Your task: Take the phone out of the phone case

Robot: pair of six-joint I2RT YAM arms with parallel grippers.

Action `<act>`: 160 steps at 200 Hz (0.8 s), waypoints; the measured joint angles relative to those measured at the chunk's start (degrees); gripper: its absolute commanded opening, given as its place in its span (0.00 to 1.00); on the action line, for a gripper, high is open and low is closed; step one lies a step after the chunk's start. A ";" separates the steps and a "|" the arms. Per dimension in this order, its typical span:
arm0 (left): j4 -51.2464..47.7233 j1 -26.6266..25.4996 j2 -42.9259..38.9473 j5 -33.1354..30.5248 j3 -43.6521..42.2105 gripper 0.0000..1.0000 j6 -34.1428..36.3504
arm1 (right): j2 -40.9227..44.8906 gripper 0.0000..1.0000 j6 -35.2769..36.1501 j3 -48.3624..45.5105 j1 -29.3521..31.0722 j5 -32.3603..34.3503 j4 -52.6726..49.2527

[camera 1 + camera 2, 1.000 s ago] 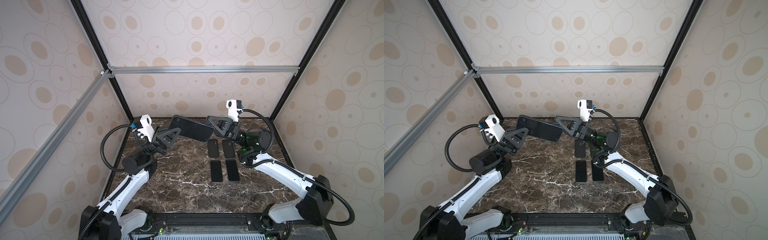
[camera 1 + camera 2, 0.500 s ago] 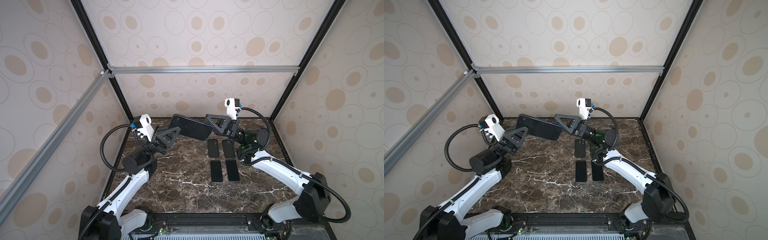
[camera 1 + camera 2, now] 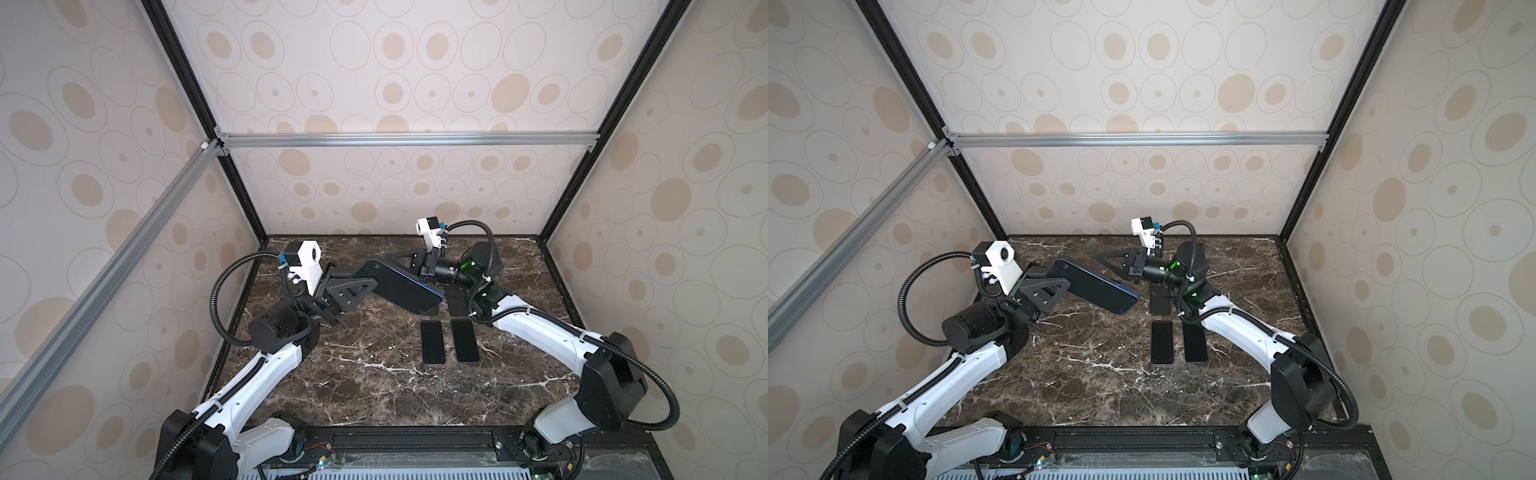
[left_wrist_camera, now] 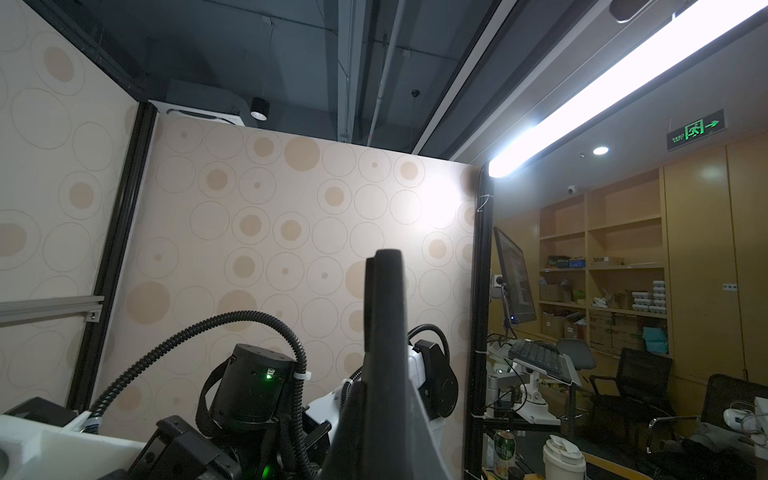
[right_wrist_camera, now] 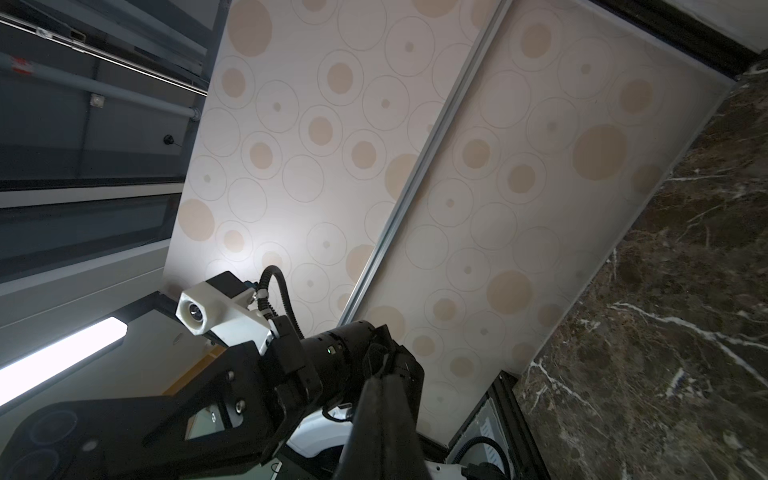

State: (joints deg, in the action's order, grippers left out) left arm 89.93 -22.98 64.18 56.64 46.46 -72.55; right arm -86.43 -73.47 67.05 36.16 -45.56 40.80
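The phone (image 3: 401, 286) is in the air above the back middle of the dark marble table (image 3: 374, 386). The left gripper (image 3: 374, 284) is clamped on its end nearest the left arm. The slab slants across the middle in both top views, with its free end pointing toward the right arm. It is dark, and a thin blue line runs along its far long edge. The right wrist view shows its camera lenses (image 5: 41, 436), but phone and case cannot be told apart there.

The right gripper (image 3: 1101, 256) has its fingers pressed together with nothing between them. In both top views its tips sit just behind the phone's far long edge. Whether they touch it cannot be told.

The left arm rises from the front left corner, and its wrist is stretched toward the middle. The right arm comes from the front right corner and reaches to the back. Its wrist is turned so the gripper lies roughly level and points at the left arm.

In the left wrist view the gripper and phone merge into one dark, edge-on blade.

Two more phones (image 3: 432, 343) (image 3: 465, 340) lie flat side by side on the table. A third phone (image 3: 457, 305) lies behind them, partly hidden under the right wrist.
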 measured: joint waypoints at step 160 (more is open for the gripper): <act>-59.84 0.00 -9.64 3.32 6.93 0.00 45.83 | 25.35 0.65 68.37 10.43 -5.75 -1.36 -56.89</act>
State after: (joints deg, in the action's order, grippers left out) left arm 30.09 -22.98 54.54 59.96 53.39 -26.72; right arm -61.08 -5.10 77.47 30.41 -46.92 -16.10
